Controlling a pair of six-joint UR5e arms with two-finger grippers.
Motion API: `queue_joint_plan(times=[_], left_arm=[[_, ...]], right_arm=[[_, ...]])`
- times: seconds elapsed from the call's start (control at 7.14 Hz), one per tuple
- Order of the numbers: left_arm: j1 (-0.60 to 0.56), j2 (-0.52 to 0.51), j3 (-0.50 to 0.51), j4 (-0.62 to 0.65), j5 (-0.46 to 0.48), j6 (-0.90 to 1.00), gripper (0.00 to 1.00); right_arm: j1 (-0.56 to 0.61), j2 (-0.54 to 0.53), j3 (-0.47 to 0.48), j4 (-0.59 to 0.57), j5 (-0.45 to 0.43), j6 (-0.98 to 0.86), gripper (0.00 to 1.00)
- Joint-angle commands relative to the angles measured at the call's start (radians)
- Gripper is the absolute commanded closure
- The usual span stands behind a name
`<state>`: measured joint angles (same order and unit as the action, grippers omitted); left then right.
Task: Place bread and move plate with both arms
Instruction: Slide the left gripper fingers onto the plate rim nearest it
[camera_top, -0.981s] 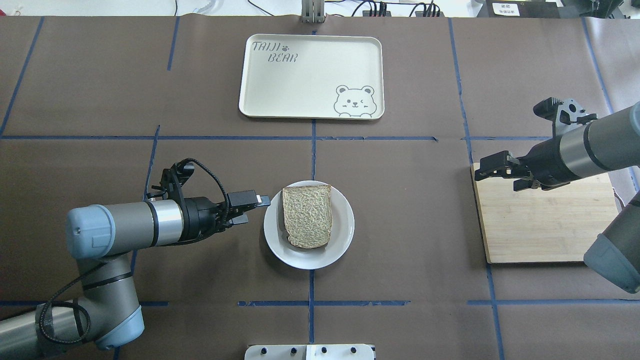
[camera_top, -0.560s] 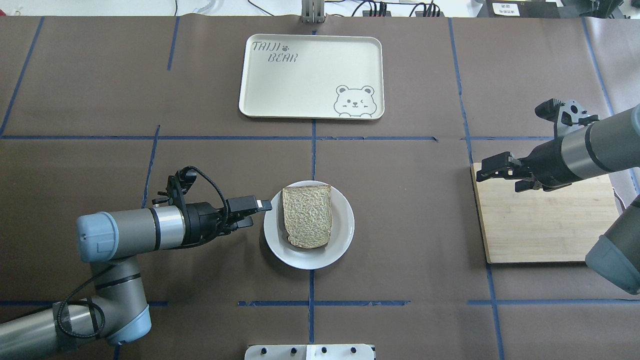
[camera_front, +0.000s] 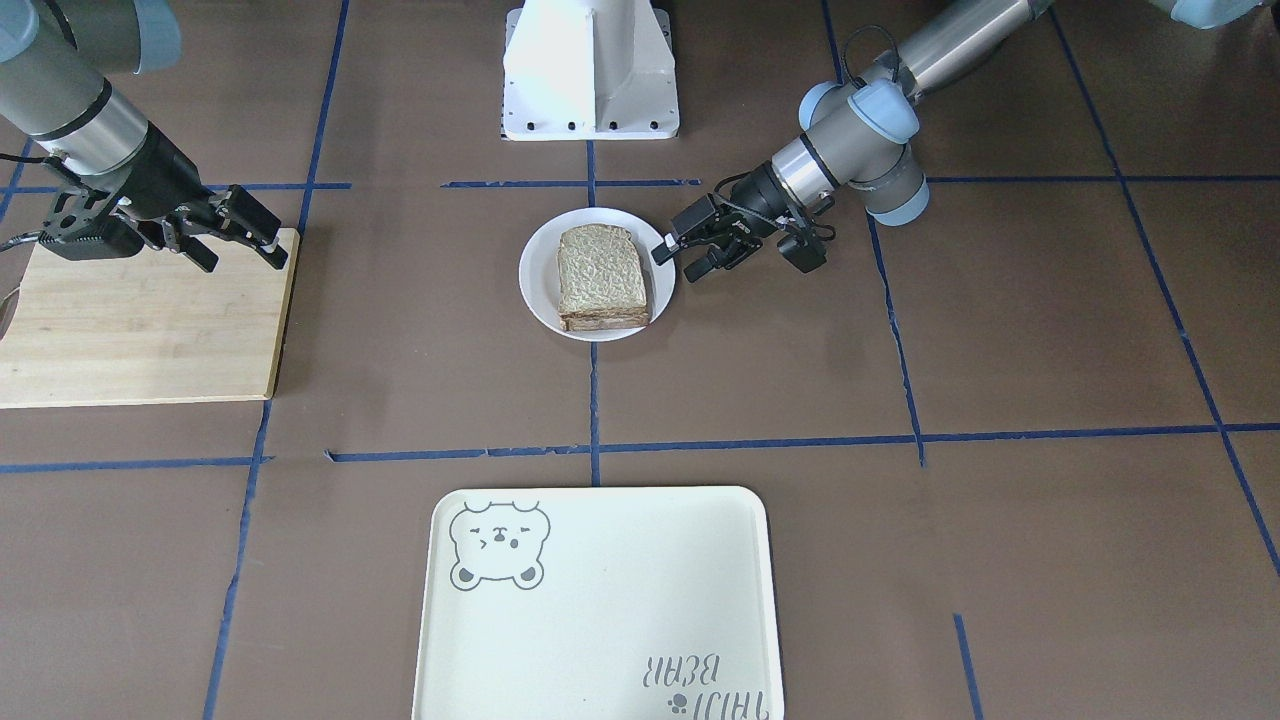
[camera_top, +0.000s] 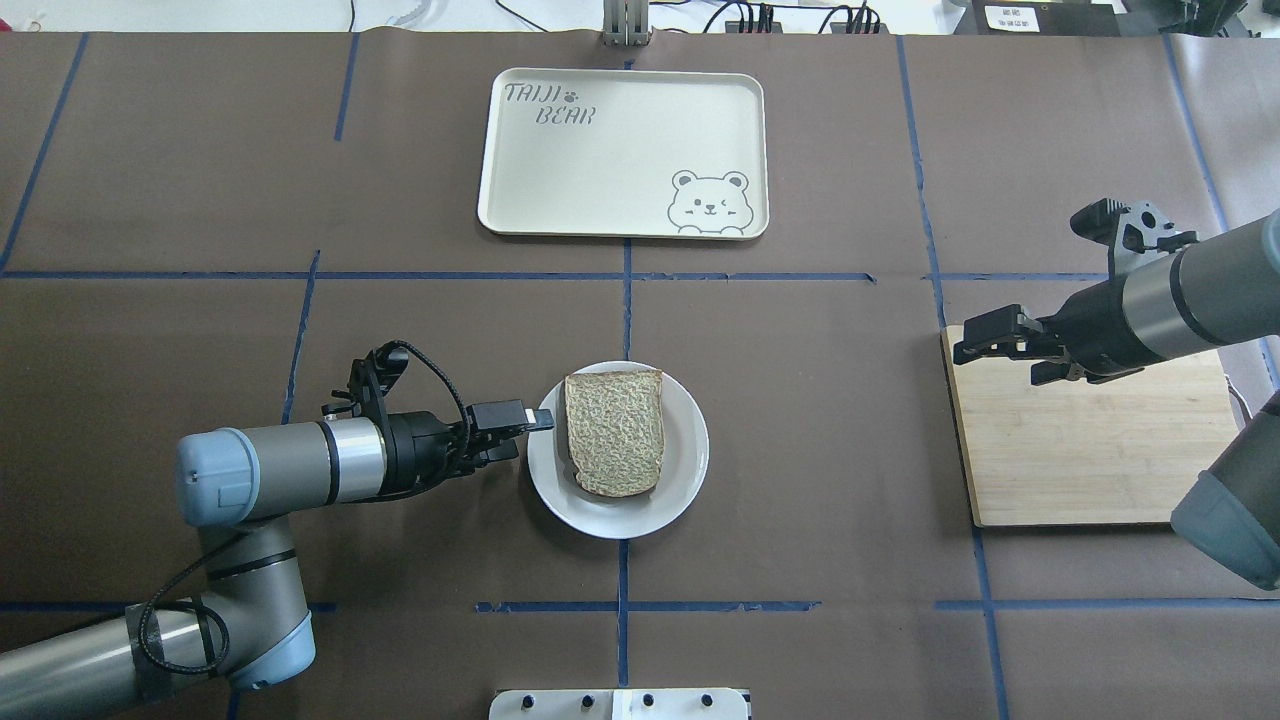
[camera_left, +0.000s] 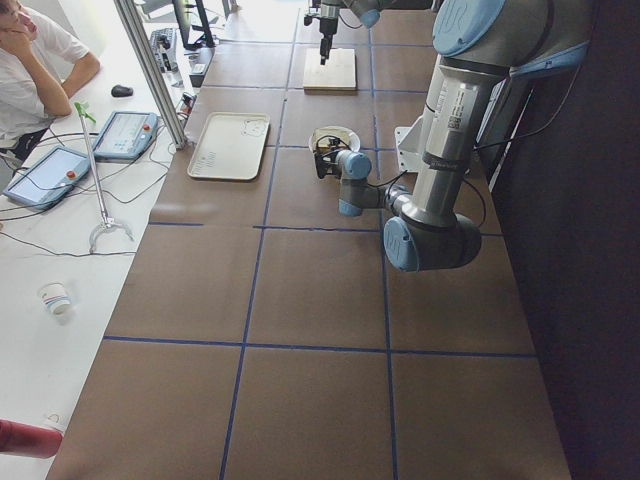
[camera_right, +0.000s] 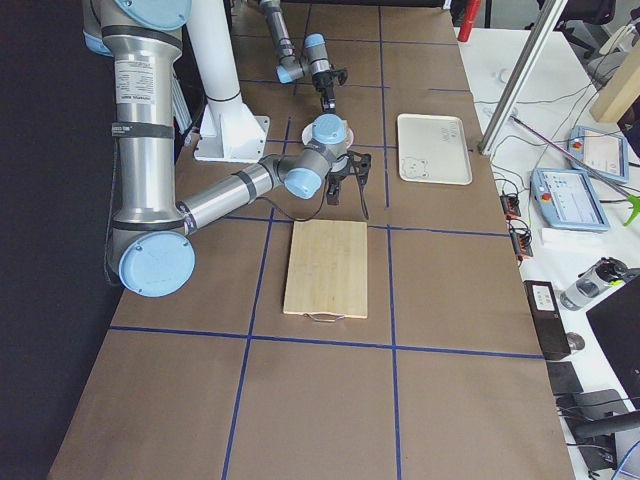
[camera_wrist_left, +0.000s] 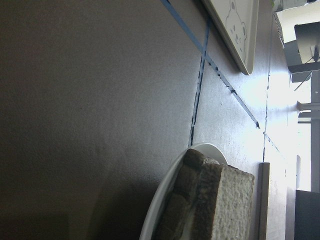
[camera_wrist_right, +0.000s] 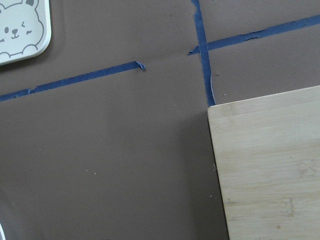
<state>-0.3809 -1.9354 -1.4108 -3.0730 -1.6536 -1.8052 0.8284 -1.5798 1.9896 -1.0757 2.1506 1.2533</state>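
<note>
The bread lies flat on the white plate at the table's middle; both also show in the front view (bread, plate) and close up in the left wrist view (bread, plate). My left gripper is open and empty at the plate's left rim, with one fingertip over the rim's edge; it also shows in the front view. My right gripper is open and empty above the far-left corner of a wooden cutting board, far from the plate.
A cream bear tray lies at the table's far middle. The cutting board lies on my right side. The white pedestal base stands at the table's near edge. Blue tape lines cross the brown table cover.
My left arm has lowered the open gripper a little at the plate's left rim. The right arm has barely moved. Bread and plate have stayed put.
</note>
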Motion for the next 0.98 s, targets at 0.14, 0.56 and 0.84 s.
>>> queue_joint_plan(times=[0.14,0.56,0.84], left_arm=[[0.01,-0.017,0.025,-0.001,0.0,0.0,0.35],[0.025,-0.017,0.029,-0.003,0.001,0.0,0.47],[0.033,-0.017,0.029,-0.003,0.001,-0.002,0.5]], right_arm=[[0.0,0.001,-0.002,0.0,0.0,0.0,0.0],[0.0,0.001,-0.002,0.0,0.0,0.0,0.0],[0.0,0.001,-0.002,0.0,0.0,0.0,0.0]])
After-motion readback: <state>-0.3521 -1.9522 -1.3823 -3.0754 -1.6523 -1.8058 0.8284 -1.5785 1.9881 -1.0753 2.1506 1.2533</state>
